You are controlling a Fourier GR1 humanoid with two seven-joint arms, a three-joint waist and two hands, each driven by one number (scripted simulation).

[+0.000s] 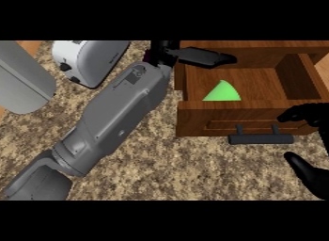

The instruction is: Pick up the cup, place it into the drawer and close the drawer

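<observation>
1. I take the open drawer (pixel 264 96) as my landmark; the cup (pixel 221 91) lies inside it, a green shape on the wooden floor toward the left wall, so I judge the placing done.
2. My left hand (pixel 199 56) hangs over the drawer's back-left corner; its fingers stretch out straight and hold nothing, which fits a release above the opening.
3. My right hand (pixel 318 141) sits at the drawer's front-right; fingers curve over the front edge, thumb below, gripping nothing; I judge it staged to push.
4. The dark handle (pixel 261 139) juts from the drawer front, left of that hand.
5. A white toaster (pixel 91 59) stands left of the drawer; closing remains.
</observation>
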